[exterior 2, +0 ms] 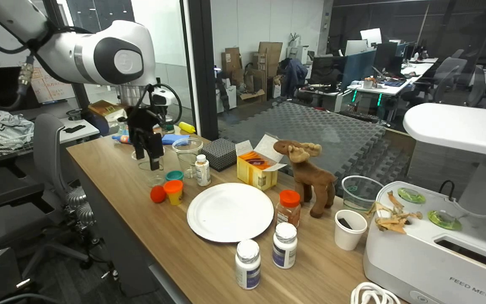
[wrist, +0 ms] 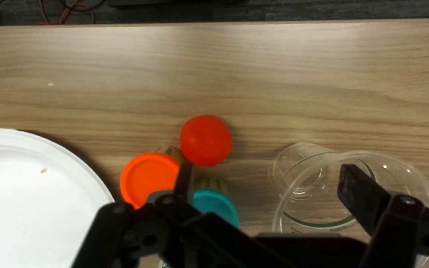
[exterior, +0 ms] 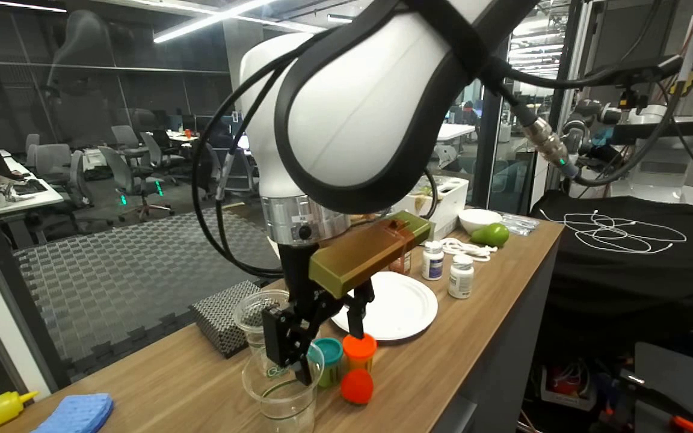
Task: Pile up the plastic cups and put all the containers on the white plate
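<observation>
Two clear plastic cups [exterior: 286, 400] stand close together on the table [wrist: 311, 74], gripper [wrist: 266, 175] spread wide, one finger [wrist: 361, 197] over or in one cup (can't tell which). Orange-lidded tub [exterior 2: 174, 194] and teal-lidded tub [exterior: 329, 358] are between that cup and the white plate [exterior 2: 230, 213]. Wrist view misses what an exterior view gets: yellow box [exterior 2: 253, 177] of orange packets [exterior 2: 255, 158], paper cup [exterior 2: 346, 237] with something dark [exterior 2: 344, 223] inside

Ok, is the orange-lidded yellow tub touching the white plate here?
Apart: the wrist view shows a strip of wooden tabletop between the orange-lidded yellow tub and the white plate.
</observation>
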Controlling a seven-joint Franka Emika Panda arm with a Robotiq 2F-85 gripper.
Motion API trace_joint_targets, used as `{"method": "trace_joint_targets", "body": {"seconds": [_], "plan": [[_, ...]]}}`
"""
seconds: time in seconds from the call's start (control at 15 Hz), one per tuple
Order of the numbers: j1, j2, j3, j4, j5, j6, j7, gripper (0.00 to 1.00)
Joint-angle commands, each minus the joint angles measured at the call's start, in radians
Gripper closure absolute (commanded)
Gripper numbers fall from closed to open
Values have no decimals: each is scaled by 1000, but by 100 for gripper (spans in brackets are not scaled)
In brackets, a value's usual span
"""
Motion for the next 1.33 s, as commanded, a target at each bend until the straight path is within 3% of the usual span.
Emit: {"method": "trace_joint_targets", "body": {"seconds": [0.0, 0.4, 0.6, 0.73, 1.27], "plan": [[28, 49, -20, 67, -22, 10, 10, 26], [44, 58, -29, 91, -18, 21, 17, 74], [41, 55, -24, 95, 4, 2, 13, 92], [35, 50, -17, 90, 25, -19, 4, 97], [18, -31, 5, 85, 144, -164, -3, 94]]}}
